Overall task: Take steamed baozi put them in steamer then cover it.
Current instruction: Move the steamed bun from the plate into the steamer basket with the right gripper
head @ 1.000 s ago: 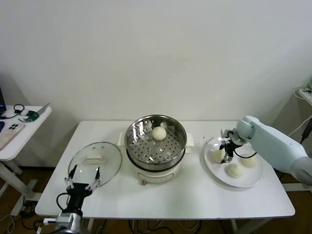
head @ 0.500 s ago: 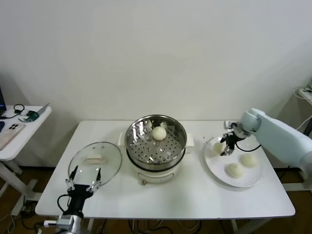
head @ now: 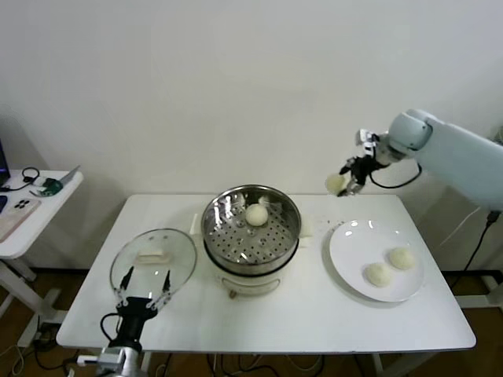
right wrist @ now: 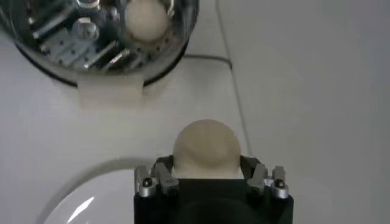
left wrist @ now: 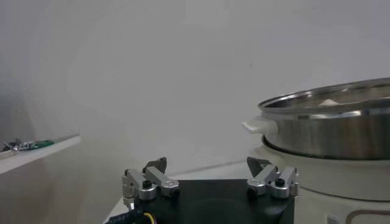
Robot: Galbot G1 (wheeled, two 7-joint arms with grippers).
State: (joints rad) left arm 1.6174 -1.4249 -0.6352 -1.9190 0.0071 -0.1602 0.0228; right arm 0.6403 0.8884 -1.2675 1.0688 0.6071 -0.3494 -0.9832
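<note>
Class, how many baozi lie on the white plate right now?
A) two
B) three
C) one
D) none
A: two baozi lie on the plate; a third is held aloft by the right end effector, a fourth sits in the steamer.

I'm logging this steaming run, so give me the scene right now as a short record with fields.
steamer: uncovered, one baozi inside
right gripper: raised between plate and steamer, shut on a baozi
plate: two baozi left
glass lid: flat on the table, left of the steamer
left gripper: open, near the lid's front edge
</note>
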